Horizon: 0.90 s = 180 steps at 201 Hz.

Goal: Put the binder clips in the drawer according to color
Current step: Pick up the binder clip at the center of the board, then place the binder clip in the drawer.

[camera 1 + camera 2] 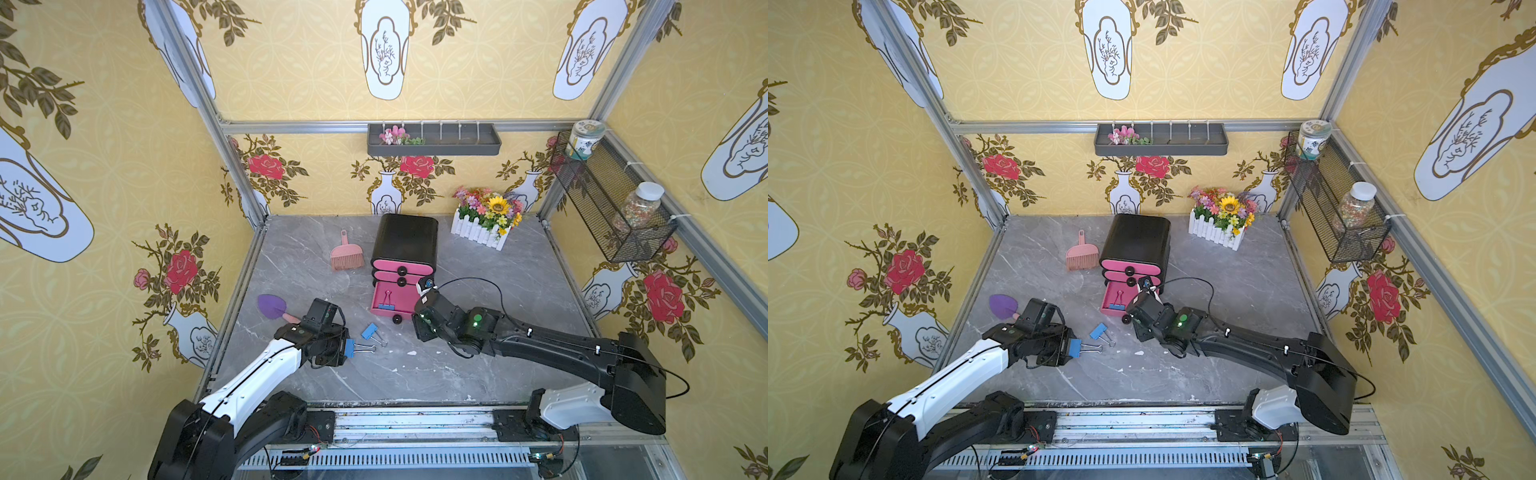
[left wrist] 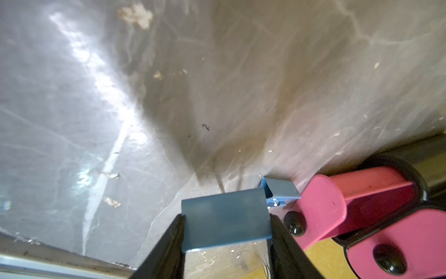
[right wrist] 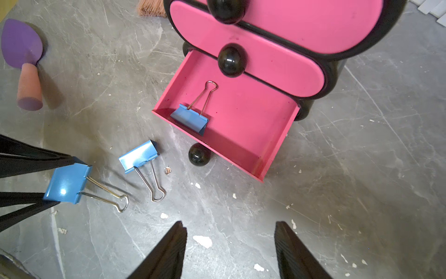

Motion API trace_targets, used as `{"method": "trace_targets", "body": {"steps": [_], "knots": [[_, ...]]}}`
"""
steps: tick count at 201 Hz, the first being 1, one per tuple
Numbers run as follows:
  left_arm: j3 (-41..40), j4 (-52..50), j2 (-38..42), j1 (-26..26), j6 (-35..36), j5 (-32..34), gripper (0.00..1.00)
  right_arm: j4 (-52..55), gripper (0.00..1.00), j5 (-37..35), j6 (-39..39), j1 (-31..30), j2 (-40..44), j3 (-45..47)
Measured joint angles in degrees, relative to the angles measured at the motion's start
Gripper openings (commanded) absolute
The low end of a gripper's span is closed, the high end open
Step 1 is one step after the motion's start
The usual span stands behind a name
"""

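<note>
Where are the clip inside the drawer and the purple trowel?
clip inside the drawer [image 3: 189, 118]: right wrist view, on its blue body.
purple trowel [image 3: 21, 43]: right wrist view, on its blade.

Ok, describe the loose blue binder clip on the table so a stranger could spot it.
Find the black chest with pink drawers mid-table; its bottom drawer stands open. Outside it, beside its black knob, the loose clip lies on the tabletop. It alone lies free: the second clip is inside the drawer, the third clip in the left pincer.
</note>
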<state>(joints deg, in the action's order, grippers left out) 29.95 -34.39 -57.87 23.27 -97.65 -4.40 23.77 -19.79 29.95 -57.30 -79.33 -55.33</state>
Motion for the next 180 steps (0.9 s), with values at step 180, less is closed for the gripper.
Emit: {"method": "trace_targets", "body": {"steps": [180], "knots": [[31.58,12.28,-35.19,2.32,4.94,-4.81,0.41,4.96,0.63,-5.57,1.27,4.76,11.76,4.33]]}}
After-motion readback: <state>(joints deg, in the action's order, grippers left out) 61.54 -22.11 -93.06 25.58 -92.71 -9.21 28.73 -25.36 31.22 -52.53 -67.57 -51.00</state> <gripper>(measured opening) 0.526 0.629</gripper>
